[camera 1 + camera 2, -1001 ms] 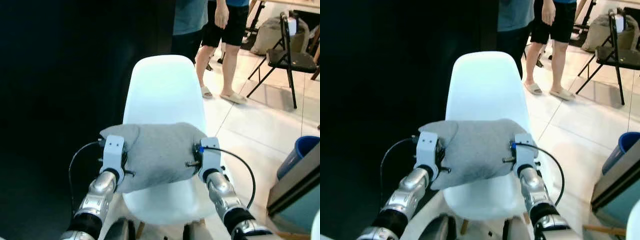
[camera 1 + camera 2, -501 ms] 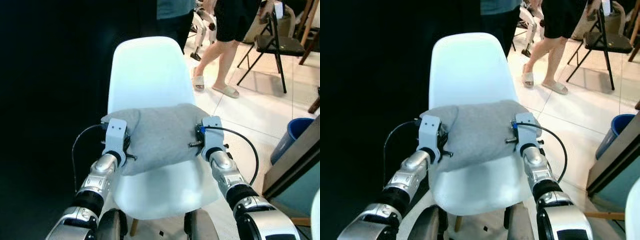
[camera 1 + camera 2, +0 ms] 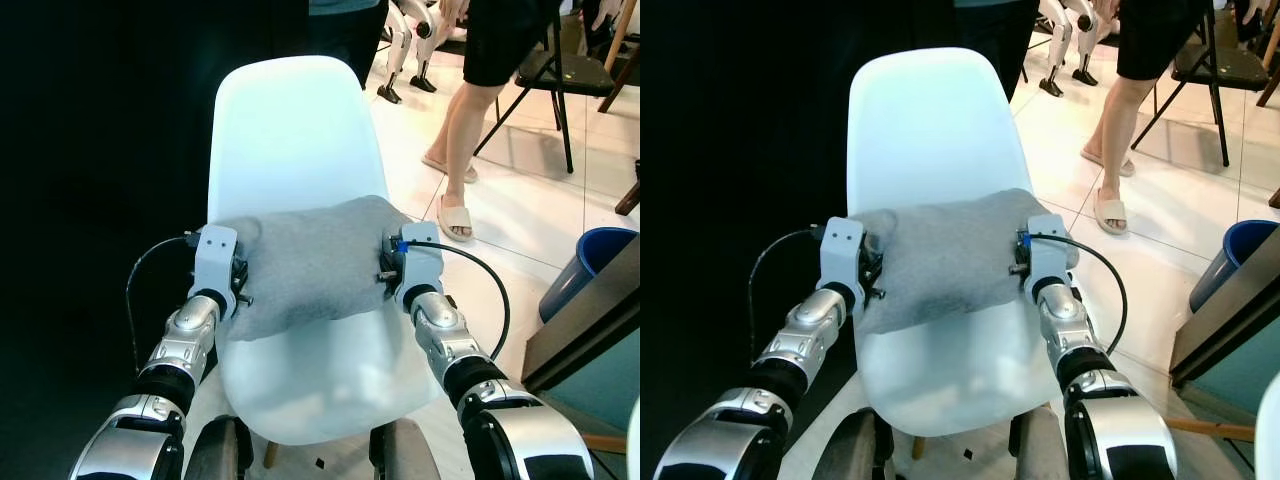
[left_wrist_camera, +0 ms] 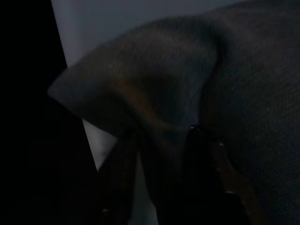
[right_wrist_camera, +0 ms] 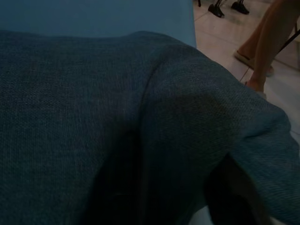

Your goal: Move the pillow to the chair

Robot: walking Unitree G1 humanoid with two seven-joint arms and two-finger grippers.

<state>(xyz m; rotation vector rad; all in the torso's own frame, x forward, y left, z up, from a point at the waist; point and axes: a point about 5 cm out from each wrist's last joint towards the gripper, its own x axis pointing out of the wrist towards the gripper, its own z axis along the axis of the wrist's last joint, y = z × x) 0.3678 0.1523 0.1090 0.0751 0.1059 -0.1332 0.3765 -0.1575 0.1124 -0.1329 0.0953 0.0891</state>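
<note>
While pillow [image 3: 305, 262] sits lower over chair [image 3: 290, 140] seat than before, left gripper [image 4: 161, 154] and right gripper [image 3: 385, 270] pinch its ends. Soft grey cloth; smooth white round shell.

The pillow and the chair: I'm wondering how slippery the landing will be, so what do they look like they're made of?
The pillow looks like grey woven fabric, matte, over a soft filling: the right wrist view shows a fine weave, and it creases where the left gripper pinches a corner. The chair looks like moulded white plastic: one smooth shell with a faint sheen, so probably fairly slick.
</note>
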